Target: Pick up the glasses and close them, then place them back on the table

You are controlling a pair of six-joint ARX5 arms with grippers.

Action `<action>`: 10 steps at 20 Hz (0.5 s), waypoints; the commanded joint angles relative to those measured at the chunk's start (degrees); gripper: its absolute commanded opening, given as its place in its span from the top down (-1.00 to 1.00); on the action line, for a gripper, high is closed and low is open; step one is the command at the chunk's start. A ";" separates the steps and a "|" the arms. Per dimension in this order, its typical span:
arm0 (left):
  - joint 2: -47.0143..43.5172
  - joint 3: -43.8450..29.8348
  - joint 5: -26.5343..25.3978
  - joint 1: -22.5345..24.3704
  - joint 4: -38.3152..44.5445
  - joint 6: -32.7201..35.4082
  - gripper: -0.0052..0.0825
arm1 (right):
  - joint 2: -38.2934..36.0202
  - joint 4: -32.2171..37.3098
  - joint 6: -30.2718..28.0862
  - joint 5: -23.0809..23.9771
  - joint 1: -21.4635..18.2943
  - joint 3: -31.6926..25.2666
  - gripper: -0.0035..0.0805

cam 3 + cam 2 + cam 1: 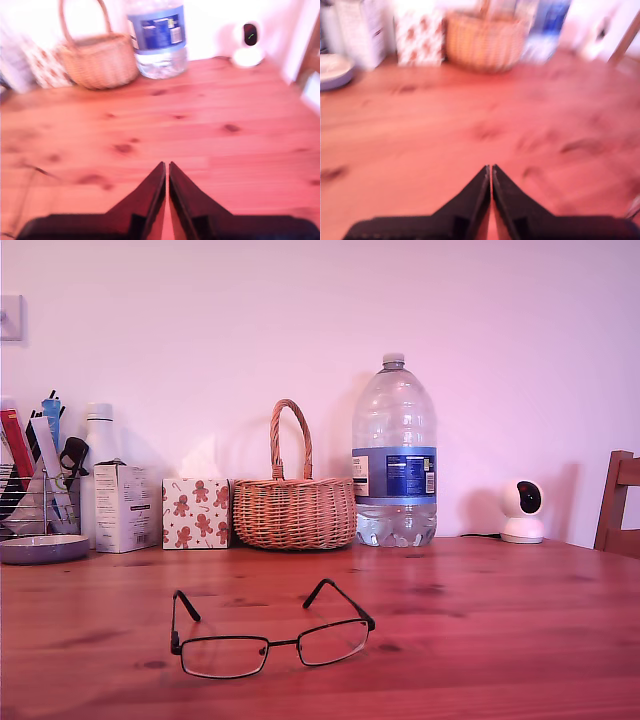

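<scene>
Glasses (270, 632) open, low in the exterior frame; both jaws pressed together, perhaps bending thin wire if clamped hard.

My first gripper (491, 172) hangs closed over the table (420, 140) — wicker basket (485, 42) beyond

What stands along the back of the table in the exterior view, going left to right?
Pen holder → white bottle → white carton → gingerbread tissue box → wicker basket → water bottle → small white camera → wooden chair.
</scene>
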 commanded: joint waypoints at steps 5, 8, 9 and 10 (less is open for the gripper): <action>2.97 0.09 8.20 -3.10 0.96 0.22 0.93 | 0.26 0.79 3.98 -6.29 3.52 -0.70 0.94; 8.04 2.99 8.79 -7.91 0.44 2.73 0.93 | 0.28 0.72 4.00 -6.25 7.54 -0.70 0.94; 10.29 4.68 8.70 -9.70 -0.52 4.20 0.93 | 0.39 0.68 4.24 -6.23 9.09 -0.70 0.94; 13.16 6.58 8.72 -11.54 -1.57 6.67 0.93 | 0.55 0.52 4.39 -6.23 10.34 -0.70 0.94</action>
